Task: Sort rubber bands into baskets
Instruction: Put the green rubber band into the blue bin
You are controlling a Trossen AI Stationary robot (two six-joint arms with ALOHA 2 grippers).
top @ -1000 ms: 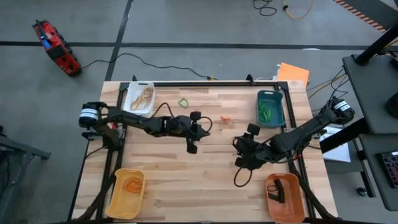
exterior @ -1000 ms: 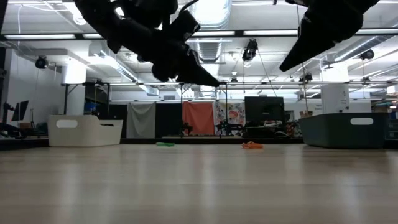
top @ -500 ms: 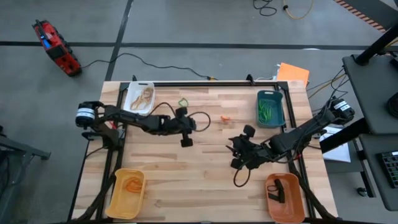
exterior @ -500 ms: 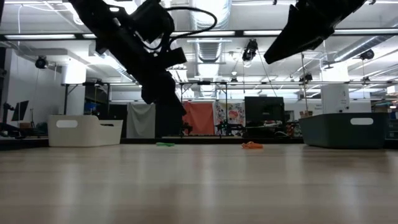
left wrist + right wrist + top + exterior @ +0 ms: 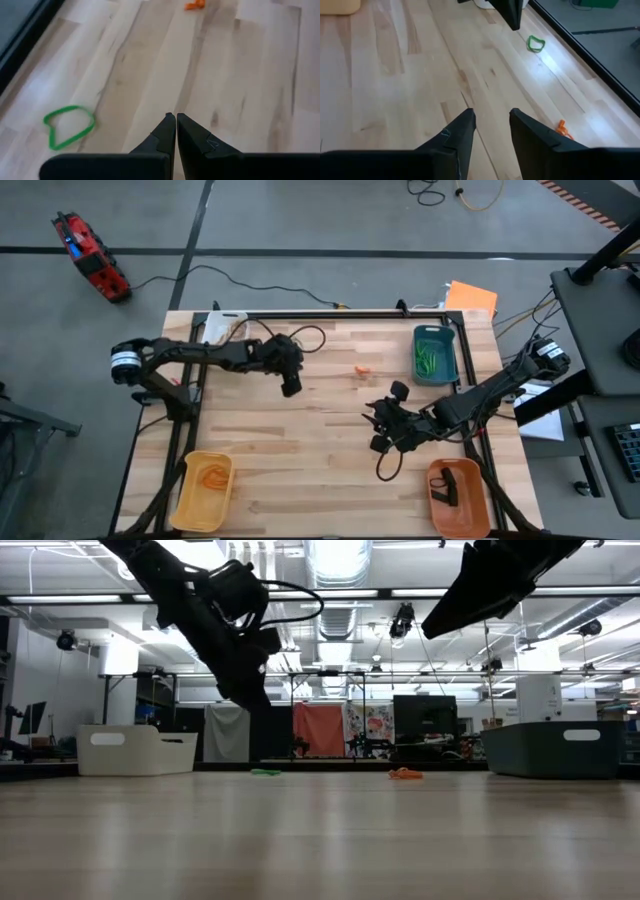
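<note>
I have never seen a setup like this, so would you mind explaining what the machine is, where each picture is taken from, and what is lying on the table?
These are two dark robot arms at a wooden table, sorting rubber bands into baskets. One picture looks straight down from above, one looks level across the tabletop, and two come from cameras on the arms' wrists.

From above, the left tool hangs left of the middle of the table, its fingers shut and empty. The right tool hovers right of the middle, fingers apart, also holding nothing.

Two bands lie loose: a green rubber band near the left tool and an orange rubber band farther toward the middle.

At the corners stand a white basket, partly hidden by the left arm, a teal basket, a yellow basket and an orange basket.
</note>
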